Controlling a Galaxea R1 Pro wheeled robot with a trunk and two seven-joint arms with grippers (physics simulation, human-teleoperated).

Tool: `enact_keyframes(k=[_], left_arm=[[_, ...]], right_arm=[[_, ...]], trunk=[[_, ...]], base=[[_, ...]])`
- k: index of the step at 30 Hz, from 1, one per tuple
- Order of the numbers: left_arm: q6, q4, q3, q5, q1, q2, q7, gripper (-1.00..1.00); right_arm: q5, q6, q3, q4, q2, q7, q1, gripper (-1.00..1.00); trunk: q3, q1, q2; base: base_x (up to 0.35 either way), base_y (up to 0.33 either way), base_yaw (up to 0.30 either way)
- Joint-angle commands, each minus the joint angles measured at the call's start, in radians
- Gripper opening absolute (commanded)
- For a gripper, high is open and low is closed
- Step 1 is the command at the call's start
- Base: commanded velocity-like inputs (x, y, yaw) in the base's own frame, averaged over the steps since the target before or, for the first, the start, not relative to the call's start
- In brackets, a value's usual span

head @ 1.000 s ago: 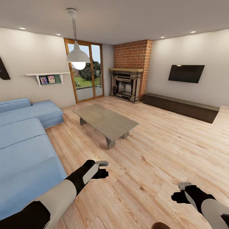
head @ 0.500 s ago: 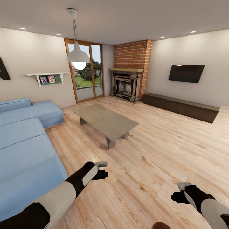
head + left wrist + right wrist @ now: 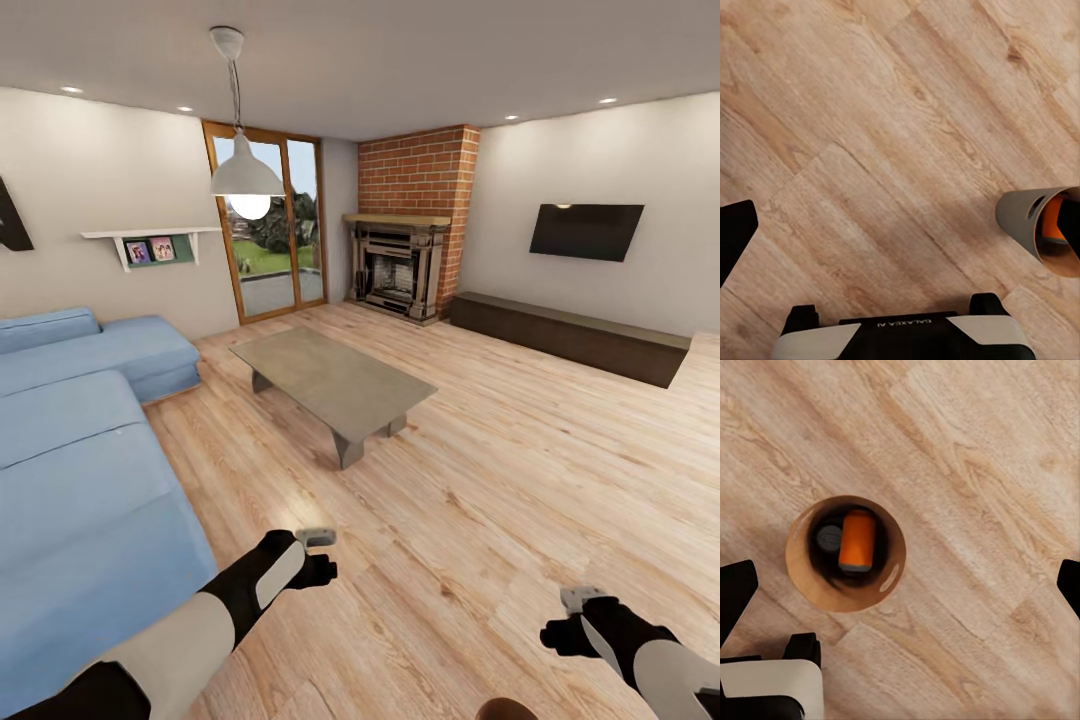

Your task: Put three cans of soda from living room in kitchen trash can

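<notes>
In the right wrist view the round brown tash can (image 3: 801, 576) stands on the wood floor. Inside it an orange can of soda (image 3: 857, 540) lies on its side, beside the grey top of another can (image 3: 829, 538). My right gripper (image 3: 902, 585) hangs open above the floor near the bin, holding nothing. The left wrist view catches the bin's wall (image 3: 1020, 221) with orange (image 3: 1054, 225) inside it. There my left gripper (image 3: 904, 232) is open and empty. In the head view both grippers, left (image 3: 318, 560) and right (image 3: 565, 630), hover low over the floor, and the bin's rim (image 3: 505, 710) peeks in at the lower edge.
I stand in the living room. A long blue sofa (image 3: 80, 450) runs along the left, and a low coffee table (image 3: 330, 380) stands ahead. A brick fireplace (image 3: 395, 265), glass doors (image 3: 270, 225), a wall TV (image 3: 585, 230) and a low dark cabinet (image 3: 570, 335) line the far walls.
Both arms have sunk slightly lower and closer to me in the head view. The room and the bin's rim stay put.
</notes>
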Motion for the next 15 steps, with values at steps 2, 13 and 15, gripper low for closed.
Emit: enact_keyframes(k=[2, 13, 15], left_arm=[[-0.001, -0.001, 0.0, 0.0, 0.001, 0.0, 0.0, 1.0], [-0.003, -0.006, -0.001, -0.005, 0.015, 0.001, 0.0, 1.0], [-0.003, -0.007, -0.001, -0.007, 0.023, 0.001, 0.0, 1.0]], right_arm=[[0.0, 0.0, 0.0, 0.0, 0.0, 0.0, 0.001, 1.0], [0.0, 0.0, 0.0, 0.0, 0.002, 0.0, 0.003, 1.0], [0.0, -0.001, 0.0, 0.0, 0.002, 0.0, 0.003, 1.0]], trunk=[[0.0, 0.0, 0.0], [0.0, 0.0, 0.0], [0.0, 0.0, 0.0]], base=[[0.0, 0.0, 0.0], [0.0, 0.0, 0.0], [0.0, 0.0, 0.0]])
